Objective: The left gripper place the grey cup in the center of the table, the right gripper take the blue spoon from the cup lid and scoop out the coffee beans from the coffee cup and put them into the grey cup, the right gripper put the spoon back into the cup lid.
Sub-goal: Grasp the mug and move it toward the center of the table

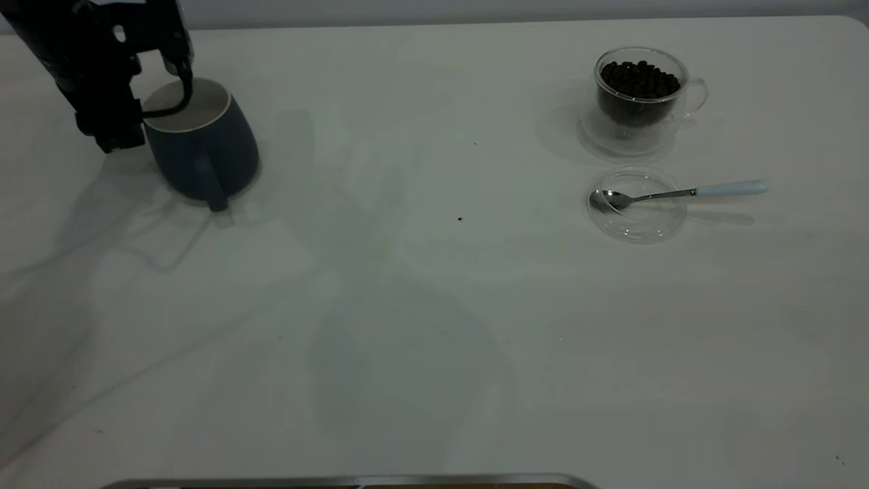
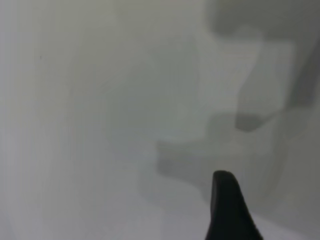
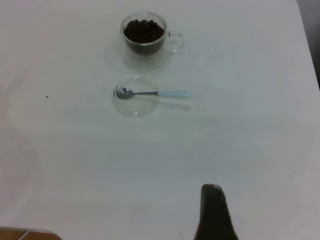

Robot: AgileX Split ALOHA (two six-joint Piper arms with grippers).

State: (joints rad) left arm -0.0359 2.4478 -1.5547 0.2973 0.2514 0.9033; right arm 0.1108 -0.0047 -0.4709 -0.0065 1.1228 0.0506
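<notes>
Exterior view: grey cup gripped at the rim by the left gripper, far left. Blue spoon untouched; right gripper's opening can't be told.

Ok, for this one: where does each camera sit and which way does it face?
Exterior: steeply above, facing the white table; left gripper at the slate-blue mug's rim.
Left wrist: close over bare tabletop; one black fingertip shows.
Right wrist: high, facing the clear glass cup of beans.
Exterior and right wrist share the blue-handled spoon on the clear lid.
</notes>
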